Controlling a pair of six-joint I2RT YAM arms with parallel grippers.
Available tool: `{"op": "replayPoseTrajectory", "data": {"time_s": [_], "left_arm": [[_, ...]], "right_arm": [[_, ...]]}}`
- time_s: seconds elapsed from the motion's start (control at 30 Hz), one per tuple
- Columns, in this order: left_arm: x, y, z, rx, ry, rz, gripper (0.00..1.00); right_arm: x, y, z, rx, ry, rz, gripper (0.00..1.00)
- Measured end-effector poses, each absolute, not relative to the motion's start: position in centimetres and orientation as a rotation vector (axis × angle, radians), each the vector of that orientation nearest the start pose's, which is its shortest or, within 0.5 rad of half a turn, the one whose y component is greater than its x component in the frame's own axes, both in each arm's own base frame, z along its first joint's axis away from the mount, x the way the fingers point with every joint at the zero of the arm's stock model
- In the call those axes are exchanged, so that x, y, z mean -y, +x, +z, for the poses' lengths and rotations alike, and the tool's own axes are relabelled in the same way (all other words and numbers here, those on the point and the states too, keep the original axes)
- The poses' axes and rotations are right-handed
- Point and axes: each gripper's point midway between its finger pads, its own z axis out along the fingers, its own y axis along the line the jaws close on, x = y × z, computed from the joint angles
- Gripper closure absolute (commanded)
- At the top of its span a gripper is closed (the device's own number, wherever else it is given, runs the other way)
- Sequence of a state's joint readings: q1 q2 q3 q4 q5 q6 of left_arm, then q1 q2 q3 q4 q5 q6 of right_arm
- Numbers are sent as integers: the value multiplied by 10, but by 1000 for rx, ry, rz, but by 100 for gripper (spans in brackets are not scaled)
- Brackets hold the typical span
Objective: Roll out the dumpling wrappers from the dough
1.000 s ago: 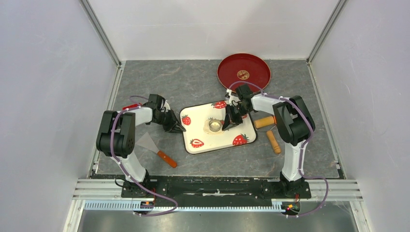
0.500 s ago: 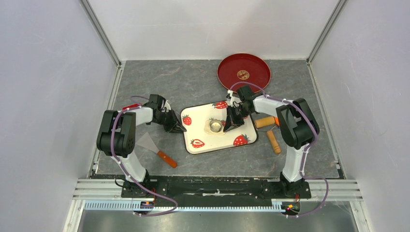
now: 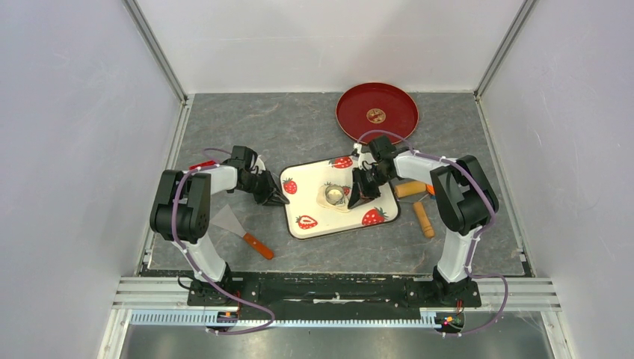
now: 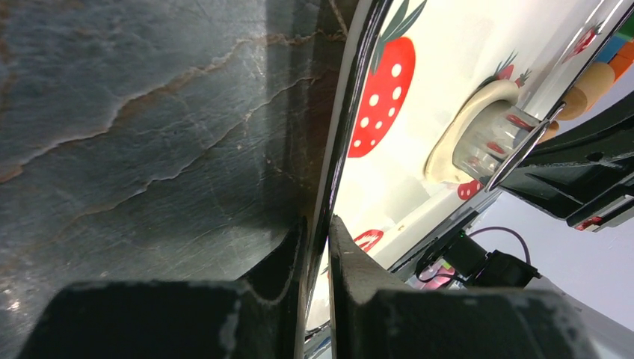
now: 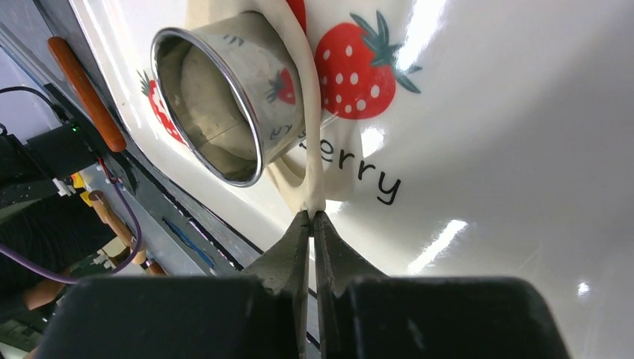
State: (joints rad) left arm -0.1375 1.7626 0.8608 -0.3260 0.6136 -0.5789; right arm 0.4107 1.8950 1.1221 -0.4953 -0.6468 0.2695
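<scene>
left gripper point(image 4: 318, 243): fingers closed tight on the left rim of the white glossy rectangular strawberry-print board point(image 3: 308, 203), 1 finger each side of it; looks meant to steady the board on the grey stone-look tabletop point(image 3: 247, 127).
right gripper point(image 5: 312, 224): fingertips pressed together on the edge of the pale cream thin dough sheet point(image 5: 314, 149), just right of the small shiny metal ring cutter point(image 5: 275, 105).
dough sheet: mid-board, spread under and around the ring cutter; pinched flap lifted off the board, running beside the cutter wall and touching it.
ring cutter: upright on the dough sheet, mouth up.
wrapper: no free disc seen on the board or on the round dark-red plate point(image 3: 357, 101); 1 cut disc probably inside the ring, floor of the ring too dim to tell.
step: likely peeling scrap away from around the cutter; task early, 0 wrappers on the plate.
handling: very light, soft, limp, stretchy; tears if yanked; may stick to the glossy board and to finger pads.
hold point: outer scrap edge only, away from the cut line; peel low and slow, leave the disc flat.
risk: scrap dragging cutter or disc along; thin strip snapping at the pinch.
other: 2 wooden cylinders point(image 3: 410, 188) just right of the board; flat metal scraper with orange handle point(image 3: 226, 219) near-left, apart from the board.
</scene>
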Motion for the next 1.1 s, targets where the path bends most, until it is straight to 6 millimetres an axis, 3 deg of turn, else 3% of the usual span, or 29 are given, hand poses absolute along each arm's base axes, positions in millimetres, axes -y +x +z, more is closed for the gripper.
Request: {"op": "replayPoseTrajectory", "data": {"time_s": [0.3, 0.9, 1.1], "left_arm": [[165, 284, 13, -2836, -461, -1048, 98], [166, 284, 13, -2839, -458, -1049, 98], [166, 284, 13, -2840, -459, -1049, 98]], "right_arm": [[-238, 261, 28, -2883, -375, 1033, 94], [-252, 232, 33, -2917, -500, 1027, 93], [-264, 231, 42, -2900, -551, 1035, 92]]}}
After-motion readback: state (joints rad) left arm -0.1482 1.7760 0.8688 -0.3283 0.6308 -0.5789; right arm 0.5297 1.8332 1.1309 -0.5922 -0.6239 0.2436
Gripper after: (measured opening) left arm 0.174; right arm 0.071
